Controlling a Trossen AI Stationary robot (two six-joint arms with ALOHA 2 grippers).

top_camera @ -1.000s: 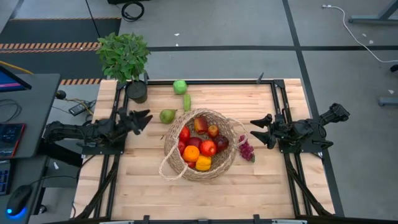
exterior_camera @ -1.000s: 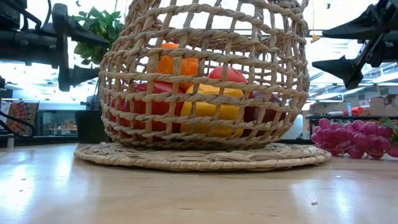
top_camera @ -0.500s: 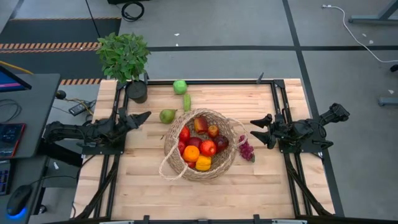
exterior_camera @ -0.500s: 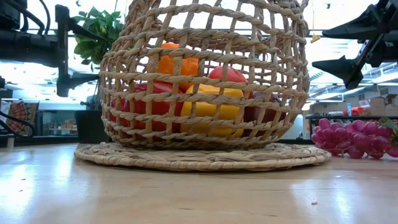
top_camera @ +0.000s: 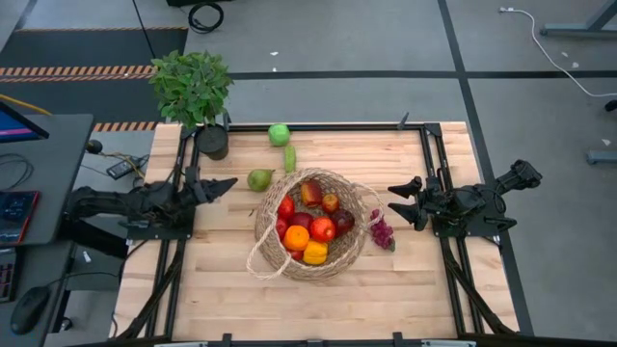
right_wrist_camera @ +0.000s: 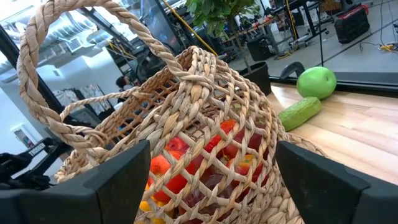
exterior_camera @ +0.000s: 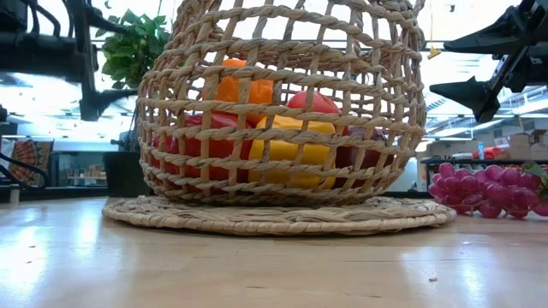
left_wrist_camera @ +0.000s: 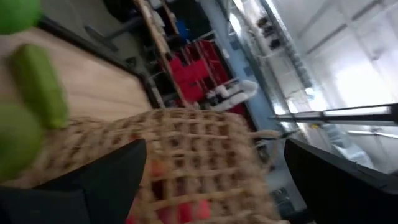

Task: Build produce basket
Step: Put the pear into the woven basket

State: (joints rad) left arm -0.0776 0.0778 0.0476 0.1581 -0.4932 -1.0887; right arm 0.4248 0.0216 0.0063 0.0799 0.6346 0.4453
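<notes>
The tan wicker basket point(top_camera: 310, 224) stands mid-table and holds red, orange and yellow produce point(top_camera: 308, 231). A green pear point(top_camera: 259, 179), a green apple point(top_camera: 279, 134) and a long green piece point(top_camera: 289, 158) lie on the table behind it; purple grapes point(top_camera: 383, 232) lie at its right. My left gripper point(top_camera: 224, 183) is open and empty, above the table left of the pear. My right gripper point(top_camera: 400, 201) is open and empty, right of the basket above the grapes.
A leafy potted plant point(top_camera: 198, 96) stands at the table's far left corner. The basket's loop handle point(top_camera: 262, 260) lies toward the near side. Bare wood lies along the near edge point(top_camera: 308, 308).
My left gripper has turned about its own axis. It stays open. My right arm has kept still.
</notes>
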